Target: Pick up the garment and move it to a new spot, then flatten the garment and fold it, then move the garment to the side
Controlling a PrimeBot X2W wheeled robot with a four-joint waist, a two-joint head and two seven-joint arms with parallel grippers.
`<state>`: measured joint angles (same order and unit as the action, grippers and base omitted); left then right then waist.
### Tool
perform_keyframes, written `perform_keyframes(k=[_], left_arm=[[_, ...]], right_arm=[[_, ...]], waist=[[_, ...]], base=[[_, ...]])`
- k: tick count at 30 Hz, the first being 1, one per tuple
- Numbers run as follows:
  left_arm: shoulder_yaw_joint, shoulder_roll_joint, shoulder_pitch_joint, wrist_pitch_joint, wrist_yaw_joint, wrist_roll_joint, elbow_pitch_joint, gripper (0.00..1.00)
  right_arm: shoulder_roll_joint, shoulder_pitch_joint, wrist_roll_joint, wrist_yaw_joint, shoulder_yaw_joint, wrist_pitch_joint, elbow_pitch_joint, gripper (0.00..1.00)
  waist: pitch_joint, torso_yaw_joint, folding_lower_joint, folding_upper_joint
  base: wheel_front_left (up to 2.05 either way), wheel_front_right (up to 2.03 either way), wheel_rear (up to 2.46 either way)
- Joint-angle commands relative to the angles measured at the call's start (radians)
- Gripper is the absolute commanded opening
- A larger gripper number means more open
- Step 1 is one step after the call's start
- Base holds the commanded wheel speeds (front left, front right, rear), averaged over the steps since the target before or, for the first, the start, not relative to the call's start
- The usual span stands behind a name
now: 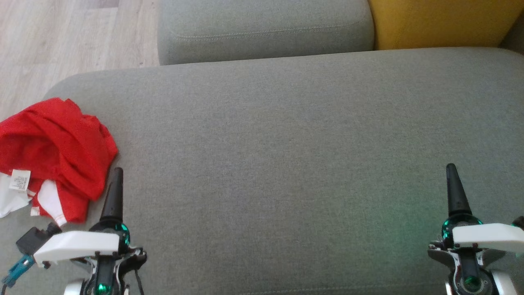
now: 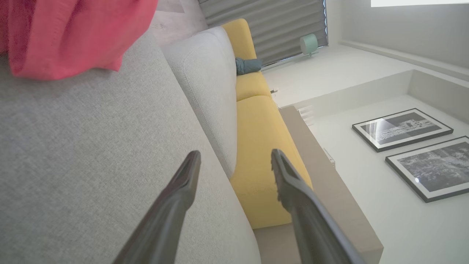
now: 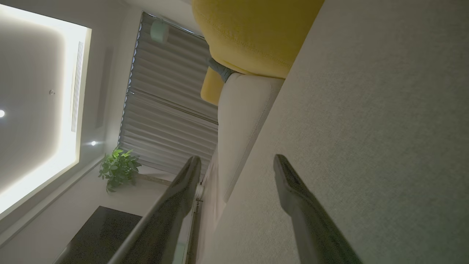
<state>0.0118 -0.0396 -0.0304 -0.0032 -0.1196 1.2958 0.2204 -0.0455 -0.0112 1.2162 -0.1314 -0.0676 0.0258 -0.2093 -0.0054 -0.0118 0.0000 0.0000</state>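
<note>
Garment [image 1: 57, 151], red and crumpled, lies at the left edge of my head view on the grey cushion [image 1: 286, 164], cut off by the frame. The left gripper [image 1: 117, 174] is just beside it and the right gripper [image 1: 451, 170] is at lower right; I see one finger of each. In the left wrist view the fingers [image 2: 183, 190] are spread wide and empty, with red cloth blurred at upper left. The right wrist view is dim, its fingers [image 3: 293, 194] likewise parted and empty.

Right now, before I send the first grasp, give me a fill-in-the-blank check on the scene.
The crumpled garment is mostly ____ in colour.
Of the left gripper and the right gripper, the garment lies beside the ____ one.
Both grippers are empty, jaws ____.
The cushion behind the right end of the grey seat is ____.
Missing words: red; left; open; yellow.
</note>
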Motion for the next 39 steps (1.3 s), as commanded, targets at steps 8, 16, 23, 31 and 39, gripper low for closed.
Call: perform_keyframes(k=[8,16,23,31,39], left_arm=[[-0.009,-0.033,-0.058,-0.033,-0.006,-0.122,-0.063,1.0],[-0.019,-0.042,-0.055,-0.054,-0.007,-0.228,-0.073,1.0],[-0.027,-0.045,-0.048,-0.074,-0.007,-0.337,-0.08,1.0],[-0.034,-0.046,-0.043,-0.098,-0.008,-0.46,-0.081,1.0],[-0.043,-0.047,-0.032,-0.121,-0.008,-0.589,-0.085,1.0]], right_arm=[[-0.034,-0.056,-0.146,0.0,0.036,-0.023,0.064,1.0],[-0.042,-0.056,-0.236,0.0,0.061,-0.036,0.066,1.0],[-0.047,-0.056,-0.327,0.0,0.082,-0.051,0.066,1.0],[-0.048,-0.051,-0.434,0.0,0.101,-0.064,0.066,1.0],[-0.048,-0.045,-0.538,0.0,0.117,-0.079,0.064,1.0]], waist=[[-0.002,-0.006,0.0,0.0],[-0.004,-0.01,0.0,0.0],[-0.006,-0.012,0.0,0.0],[-0.008,-0.012,0.0,0.0],[-0.01,-0.014,0.0,0.0]], base=[[0.0,0.0,0.0],[0.0,0.0,0.0],[0.0,0.0,0.0],[0.0,0.0,0.0],[0.0,0.0,0.0]])
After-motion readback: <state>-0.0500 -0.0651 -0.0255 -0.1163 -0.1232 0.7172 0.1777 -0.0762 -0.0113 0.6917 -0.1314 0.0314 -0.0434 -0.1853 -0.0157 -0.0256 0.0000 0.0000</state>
